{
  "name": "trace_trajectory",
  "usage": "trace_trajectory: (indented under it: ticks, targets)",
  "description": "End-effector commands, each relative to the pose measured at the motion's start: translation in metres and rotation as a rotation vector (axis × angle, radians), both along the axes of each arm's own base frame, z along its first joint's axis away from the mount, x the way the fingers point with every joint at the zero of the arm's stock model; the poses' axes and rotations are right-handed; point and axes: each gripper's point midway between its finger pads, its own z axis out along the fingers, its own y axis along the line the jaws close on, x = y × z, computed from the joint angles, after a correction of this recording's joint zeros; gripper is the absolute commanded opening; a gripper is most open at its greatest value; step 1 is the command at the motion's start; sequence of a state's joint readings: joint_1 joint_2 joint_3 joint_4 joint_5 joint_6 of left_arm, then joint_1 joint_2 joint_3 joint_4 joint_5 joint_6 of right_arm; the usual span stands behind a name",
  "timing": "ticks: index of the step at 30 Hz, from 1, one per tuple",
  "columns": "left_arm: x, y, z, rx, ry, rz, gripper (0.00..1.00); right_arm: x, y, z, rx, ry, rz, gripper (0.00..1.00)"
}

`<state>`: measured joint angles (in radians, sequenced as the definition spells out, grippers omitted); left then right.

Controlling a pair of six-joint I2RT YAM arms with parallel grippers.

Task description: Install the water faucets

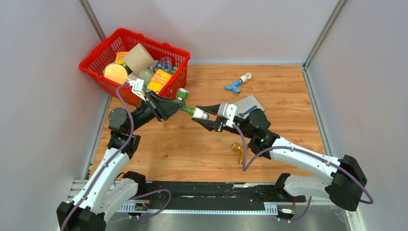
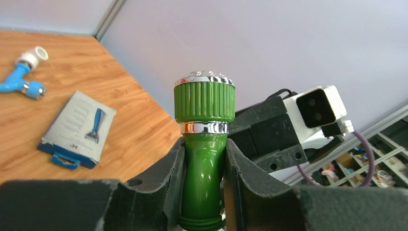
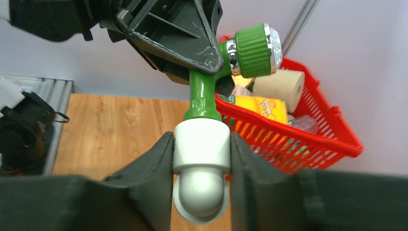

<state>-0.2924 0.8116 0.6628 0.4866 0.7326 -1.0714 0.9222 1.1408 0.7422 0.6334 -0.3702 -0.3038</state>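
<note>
Just right of the red plastic basket (image 1: 98, 72), above the wood board, the left gripper (image 1: 177, 107) is clamped on the glossy green plastic faucet (image 2: 204, 101). The right gripper (image 1: 208, 118) squeezes the white elbow fitting (image 3: 201, 144), seemingly seated on its end. Open board lies rightward. Only the overhead view shows the orange-yellow faucet (image 1: 237, 149).
</note>
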Motion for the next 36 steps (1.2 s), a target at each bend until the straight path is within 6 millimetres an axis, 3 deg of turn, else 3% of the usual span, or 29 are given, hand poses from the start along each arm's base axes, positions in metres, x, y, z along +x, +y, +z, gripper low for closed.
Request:
trace_trajectory:
  ticks: [1,4,9,14,18,20,23,30,33,36]
  targets:
    - [-0.023,0.005,0.039,-0.031,-0.283,-0.003,0.00,-0.005,0.008,0.037,0.085,0.188,0.069,0.03]
    - [-0.031,0.006,0.048,-0.003,-0.421,0.005,0.00,-0.005,0.002,0.046,0.170,0.380,0.116,0.00]
    - [-0.051,0.007,0.070,0.027,-0.709,-0.001,0.00,0.024,-0.020,0.049,0.338,0.761,0.137,0.00]
    - [-0.071,0.006,0.085,0.040,-0.908,-0.041,0.00,0.043,-0.028,0.026,0.472,1.204,0.243,0.00]
    - [-0.080,0.003,0.089,0.017,-0.945,-0.105,0.00,0.044,-0.019,0.012,0.474,1.336,0.328,0.00]
    - [-0.079,0.003,0.085,0.010,-0.917,-0.117,0.00,0.045,-0.017,0.010,0.455,1.316,0.322,0.05]
    - [-0.070,0.004,0.080,0.005,-0.851,-0.076,0.00,0.046,-0.023,0.018,0.442,1.197,0.269,0.26]
    - [-0.024,0.011,0.050,0.086,-0.562,0.090,0.00,0.056,-0.052,0.037,0.356,0.851,0.012,0.70]
    - [-0.018,0.011,0.042,0.093,-0.468,0.094,0.00,0.055,-0.066,0.039,0.320,0.702,-0.066,1.00]
    - [-0.012,0.011,0.038,0.072,-0.363,0.097,0.00,0.051,-0.076,0.040,0.291,0.553,-0.106,1.00]
